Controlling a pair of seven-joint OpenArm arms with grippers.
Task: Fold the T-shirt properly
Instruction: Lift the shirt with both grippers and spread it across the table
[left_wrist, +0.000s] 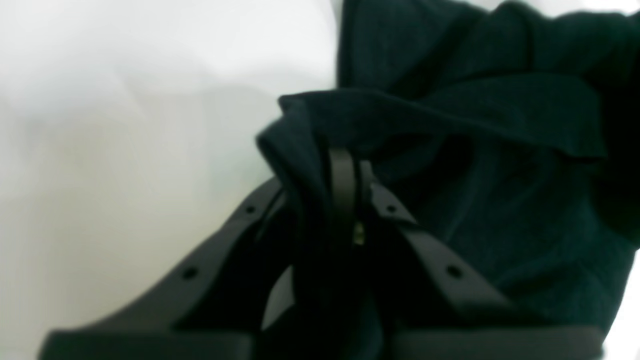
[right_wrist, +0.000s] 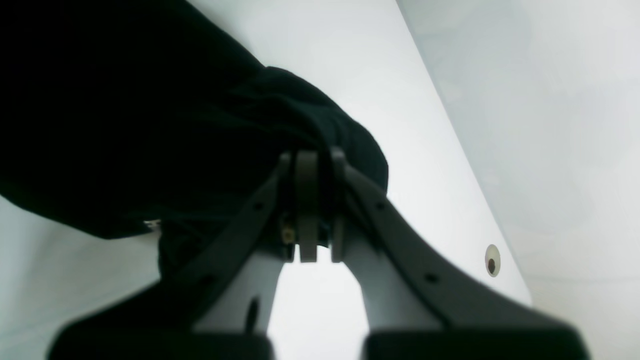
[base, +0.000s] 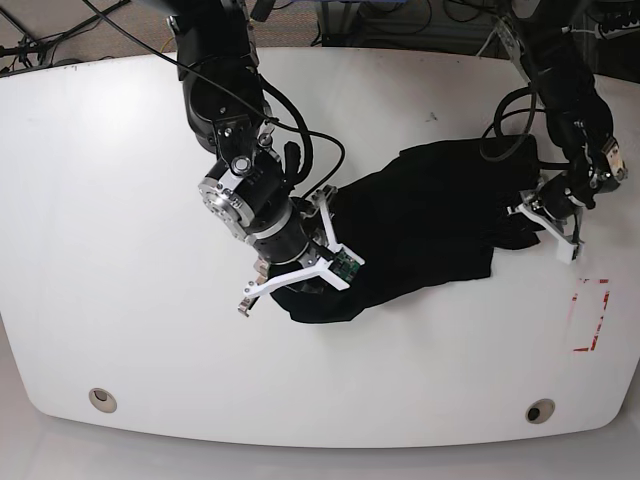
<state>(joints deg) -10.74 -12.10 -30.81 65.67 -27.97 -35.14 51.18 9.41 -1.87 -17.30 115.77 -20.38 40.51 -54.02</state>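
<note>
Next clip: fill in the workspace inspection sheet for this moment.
Surface: white table, rounded corners, two round holes near the front edge, red dashed marking at one side.
Job's things: black T-shirt crumpled, unfolded, stretched between both arms.
Clutter: nothing seen.
Grippers: left tool shut on a bunched shirt edge; right tool shut on shirt fabric.
Cables: black cables loop along both arms; more lie behind the table.
Surroundings: floor and equipment beyond the far edge, too dim to identify.
</note>
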